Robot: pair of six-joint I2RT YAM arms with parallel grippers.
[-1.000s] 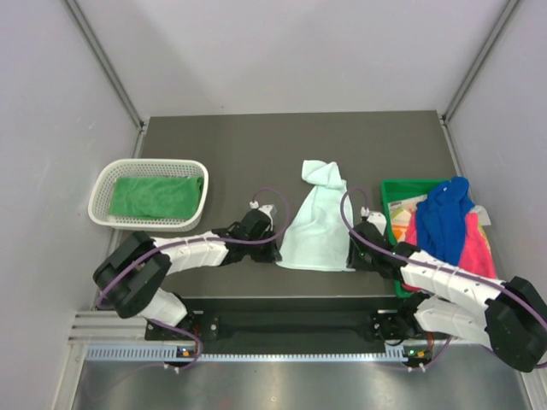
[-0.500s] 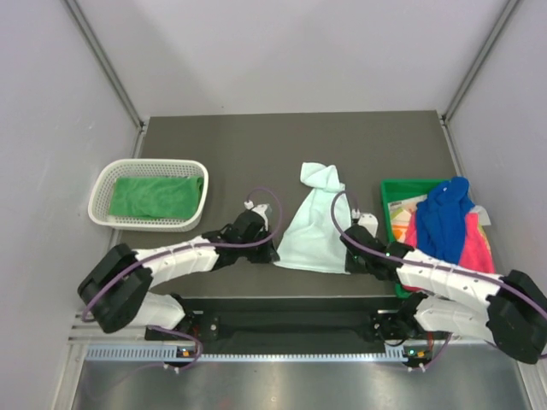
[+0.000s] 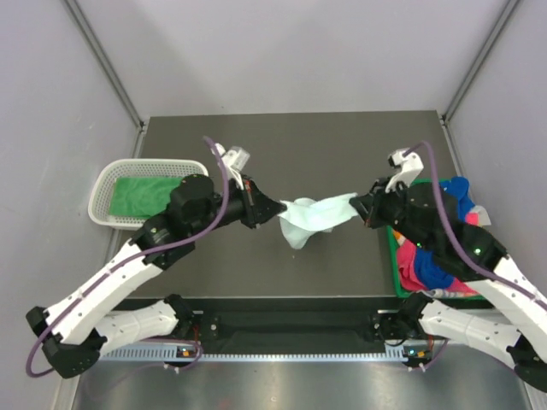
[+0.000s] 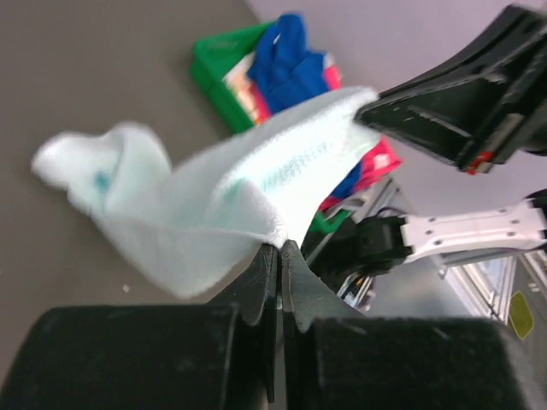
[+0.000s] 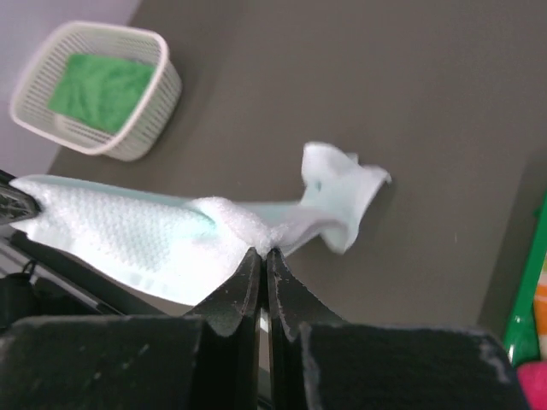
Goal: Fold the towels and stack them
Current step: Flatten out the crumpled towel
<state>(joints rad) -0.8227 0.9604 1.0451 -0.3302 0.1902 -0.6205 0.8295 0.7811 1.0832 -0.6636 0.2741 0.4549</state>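
Holding a pale mint-white towel [image 3: 312, 215] stretched between them, both robot arms are raised above a dark grey table [image 3: 299, 141], seen from above. The left gripper [image 3: 278, 209] reaches in from nine o'clock and the right gripper [image 3: 357, 205] from three o'clock, each pinching one end of the cloth. The towel hangs slack in the middle of the view, with a loose fold drooping toward seven o'clock.

In the left wrist view, the left gripper [image 4: 278, 282] has its jaws clenched on an edge of the towel [image 4: 214, 196], which billows upward and away; the picture is slightly blurred. In the right wrist view, the right gripper [image 5: 263, 265] likewise has its jaws pressed together on a bunched edge of the towel [image 5: 171, 226], and a free corner curls out toward one o'clock.

At nine o'clock on the table stands a white mesh basket [image 3: 154, 162] with a green towel [image 3: 141, 195] lying flat inside it. At three o'clock, partly hidden beneath the right arm, sits a green plastic bin [image 3: 394, 249] holding a royal blue towel [image 3: 455, 190] heaped over a pink towel [image 3: 414, 260]. Basket and bin are well apart, with the held towel between them.
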